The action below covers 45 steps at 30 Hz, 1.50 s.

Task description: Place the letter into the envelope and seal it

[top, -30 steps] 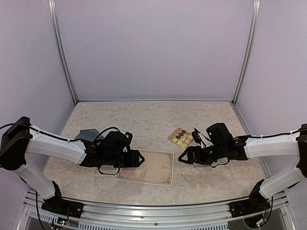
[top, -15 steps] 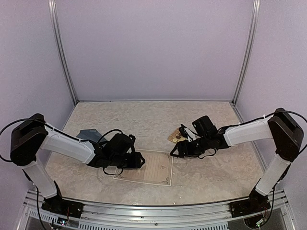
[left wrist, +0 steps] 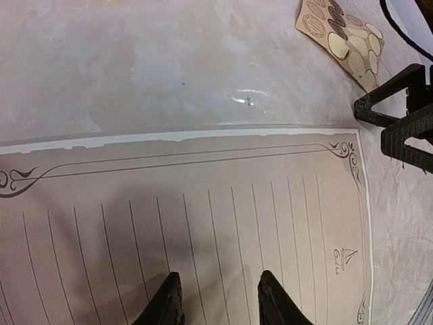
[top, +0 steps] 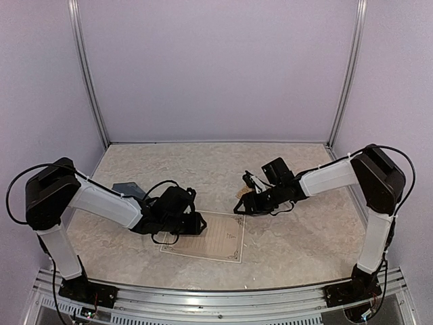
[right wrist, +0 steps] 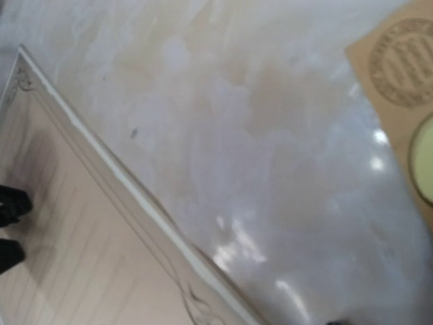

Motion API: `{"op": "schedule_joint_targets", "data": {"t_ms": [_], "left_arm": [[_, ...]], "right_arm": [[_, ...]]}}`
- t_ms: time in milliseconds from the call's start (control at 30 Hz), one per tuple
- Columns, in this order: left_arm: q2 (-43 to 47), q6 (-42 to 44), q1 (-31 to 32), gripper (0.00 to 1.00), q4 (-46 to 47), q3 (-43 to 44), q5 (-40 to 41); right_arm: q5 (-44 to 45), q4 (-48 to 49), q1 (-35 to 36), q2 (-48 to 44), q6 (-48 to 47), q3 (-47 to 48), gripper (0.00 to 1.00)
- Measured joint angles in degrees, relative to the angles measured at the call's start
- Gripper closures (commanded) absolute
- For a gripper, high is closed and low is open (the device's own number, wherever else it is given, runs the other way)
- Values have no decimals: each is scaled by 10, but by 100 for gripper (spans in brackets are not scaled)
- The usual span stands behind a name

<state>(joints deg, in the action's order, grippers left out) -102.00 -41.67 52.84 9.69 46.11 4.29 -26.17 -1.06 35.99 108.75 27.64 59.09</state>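
Left wrist view: letter point(left wrist: 203, 223) runs off left + bottom edges, so full outline not seen. Sticker sheet point(left wrist: 342, 34) clipped by top edge. R gripper point(left wrist: 371, 124): fingers point(left wrist: 413, 143) cut by right edge. L gripper point(left wrist: 220, 298): only finger ends in shot.

Top view: envelope point(top: 125, 189) part-hidden behind L arm point(top: 101, 203). Letter's left end under L gripper. Sticker sheet mostly covered by R gripper, stickers too small to count.

Right wrist view: whole frame blurred. Letter + sticker sheet both clipped, border detail unreadable.
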Motion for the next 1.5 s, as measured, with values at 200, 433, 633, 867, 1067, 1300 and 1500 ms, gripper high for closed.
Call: {"op": "schedule_joint_targets", "data": {"t_ms": [200,433,633,867,1067,1300,1500], "left_arm": [[-6,0,0,67,12,-1,-2],[-7,-1,0,68,26,-8,-2],[-9,-2,0,68,33,-9,-3],[-11,-3,0,68,43,-11,-4],[-11,-5,0,69,56,-17,-5],[-11,-8,0,69,57,-17,-5],[-11,-11,3,68,57,-18,-4]], "right_arm": [[-29,0,-1,19,-11,19,36],[-75,6,6,29,-12,20,37],[-116,10,23,36,-10,19,37],[-125,9,33,35,-11,19,31],[-151,11,36,35,-6,17,27],[-151,6,51,39,-8,21,44],[-150,5,54,40,3,21,75]]}}
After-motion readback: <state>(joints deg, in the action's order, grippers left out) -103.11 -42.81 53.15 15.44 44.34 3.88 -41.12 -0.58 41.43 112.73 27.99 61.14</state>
